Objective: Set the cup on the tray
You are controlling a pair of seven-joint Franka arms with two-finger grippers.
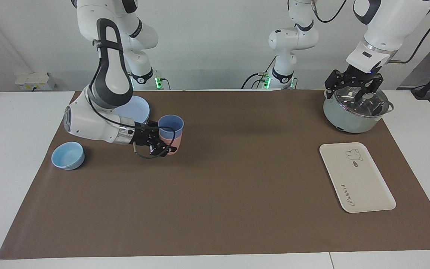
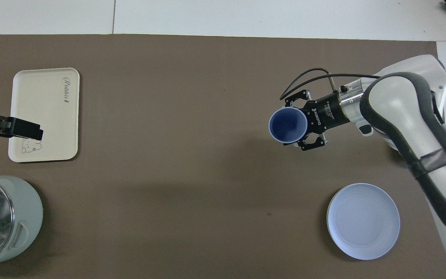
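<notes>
Flat cream-white rectangular tray lying bare at left arm's end. Right gripper clamped on small periwinkle-blue tapered plastic cup, stacked in pink cup, well apart from tray. Left gripper over tray, fingers apart.

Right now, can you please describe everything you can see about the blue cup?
The blue cup is a small, tapered tumbler of matte plastic, without handle, upright and empty, with its inside a deeper blue in the overhead view. In the facing view it sits nested in a pink cup, with its rim and upper wall above it. The right claw reaches in sideways at the cups, with a finger on each side of them. The cup is at the right arm's end of the table, beside the round plate.
</notes>
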